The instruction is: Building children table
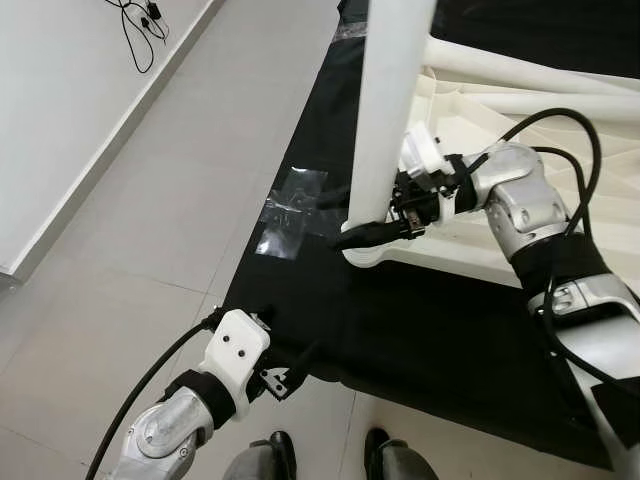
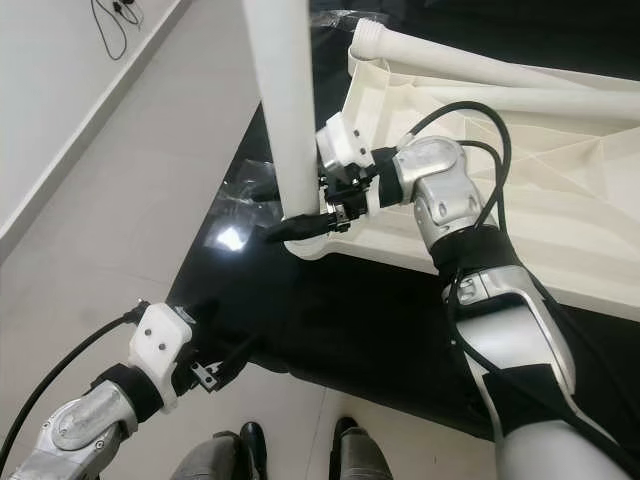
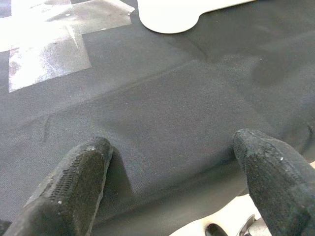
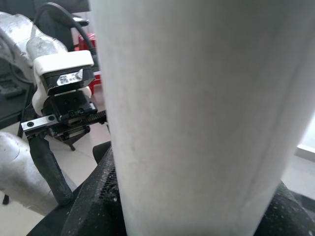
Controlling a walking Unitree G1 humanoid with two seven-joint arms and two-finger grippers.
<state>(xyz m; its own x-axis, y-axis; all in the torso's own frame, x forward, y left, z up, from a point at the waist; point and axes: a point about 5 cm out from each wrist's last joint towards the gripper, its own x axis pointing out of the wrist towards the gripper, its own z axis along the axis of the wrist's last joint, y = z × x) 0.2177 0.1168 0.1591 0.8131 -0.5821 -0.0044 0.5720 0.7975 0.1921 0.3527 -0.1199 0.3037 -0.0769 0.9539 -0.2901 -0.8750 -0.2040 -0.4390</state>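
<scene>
White plastic: the tabletop (image 1: 520,240) lies upside down on a black cloth (image 1: 400,320) spread over a work table (image 1: 150,200), ribs facing up.
Leg in hand: one white leg (image 1: 385,110) stands upright in the near corner socket (image 1: 365,255) of the tabletop; your right gripper (image 1: 385,225) pinches it low down, just above the socket, one finger on each side (the right wrist view has the leg pressed between both black pads).
Left gripper (image 1: 290,375): spread wide and holding nothing, hovering low over the near edge of the cloth, well apart from the leg; its wrist view looks out between two separated fingertips (image 3: 74,187) toward the rounded corner of the tabletop.
Second leg: another white leg (image 2: 470,60) lies across the far side of the tabletop, not yet stood up.
Progress, as you can judge it: early to middle. One leg is placed, but you cannot tell whether it is fully seated or locked. At least the lying leg is left to fit, then the table needs turning upright.
Clutter: strips of clear tape are stuck on the cloth edge just beside the corner; a cable (image 1: 140,25) lies by the wall.
Risk: let go too soon and the leg may tip.
</scene>
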